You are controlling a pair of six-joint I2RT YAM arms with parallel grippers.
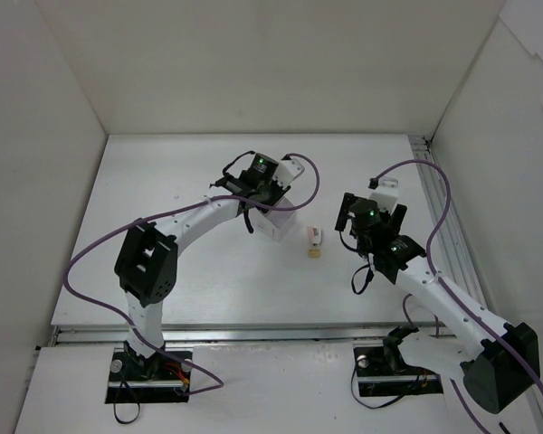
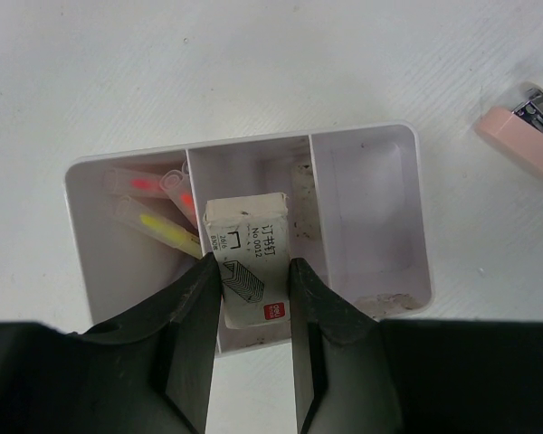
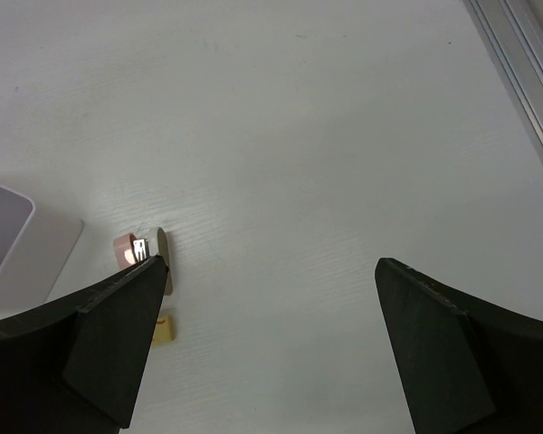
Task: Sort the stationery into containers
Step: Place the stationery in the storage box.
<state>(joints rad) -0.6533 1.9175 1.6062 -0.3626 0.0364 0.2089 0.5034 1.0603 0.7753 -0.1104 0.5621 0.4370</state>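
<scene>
Left gripper (image 2: 253, 266) is clamped on a small white printed cardboard box (image 2: 246, 237). It grips the box by its near end over the middle compartment of the translucent lavender plastic divided container (image 2: 366, 136). I can't tell if it touches the floor. Thin pink and yellow pens (image 2: 158, 224) lie in the left compartment.

Risks I see:
- The box hangs close to the near wall, so release here may leave it perched on the rim or tipped out.
- The fingers sit close to both dividers and could drag the light container.
- Right gripper (image 3: 271, 263) hangs spread wide and empty near a pink stapler-like piece (image 3: 127, 246) and a small tan block (image 3: 164, 327). Reaching in now risks an arm clash.
</scene>
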